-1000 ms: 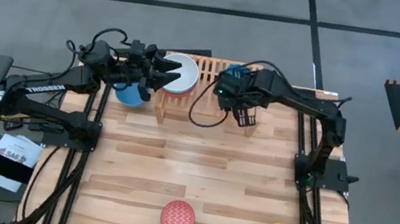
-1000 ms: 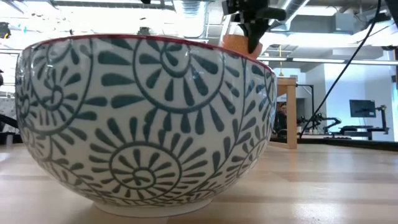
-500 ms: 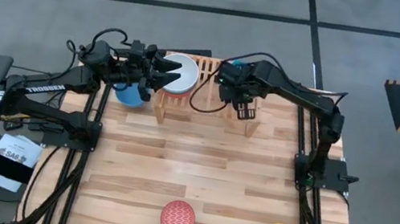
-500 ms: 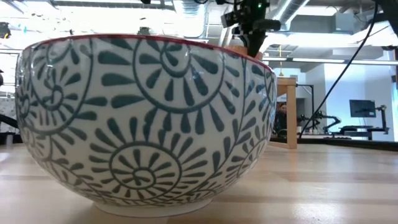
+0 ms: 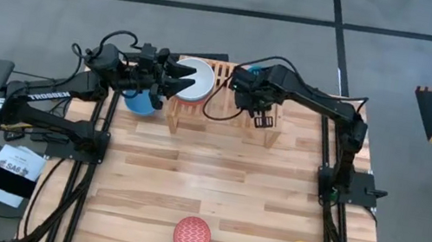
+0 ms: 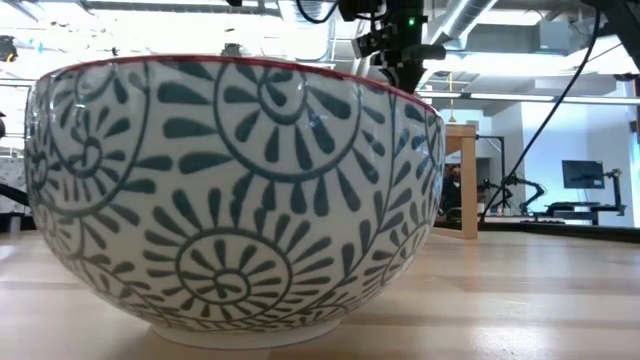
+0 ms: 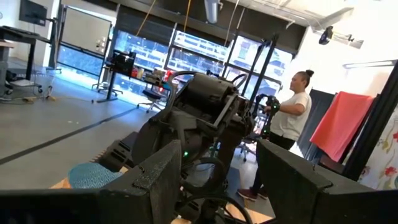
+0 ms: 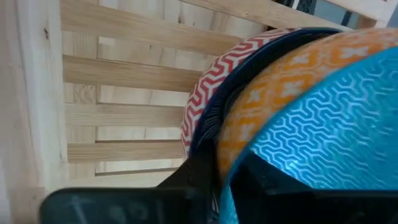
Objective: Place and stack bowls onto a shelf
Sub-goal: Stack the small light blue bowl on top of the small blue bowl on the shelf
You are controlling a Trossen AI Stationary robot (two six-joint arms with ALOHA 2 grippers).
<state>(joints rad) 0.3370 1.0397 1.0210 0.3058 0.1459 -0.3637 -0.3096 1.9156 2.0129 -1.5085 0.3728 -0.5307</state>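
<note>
1. Right wrist view: the right gripper (image 8: pixel 217 180) opens at the rim of an orange bowl with teal inside (image 8: pixel 298 118), over the shelf (image 8: pixel 118 81).
2. The left gripper (image 5: pixel 172 78) stands spread beside the white bowl (image 5: pixel 195 78).

Glossy glazed ceramic on that patterned bowl (image 6: pixel 235 195), catching the ceiling lights. Pale bare-wood slats on the shelf (image 8: pixel 118 106), and the plank table (image 5: pixel 214 182) has a smooth satin sheen.
</note>
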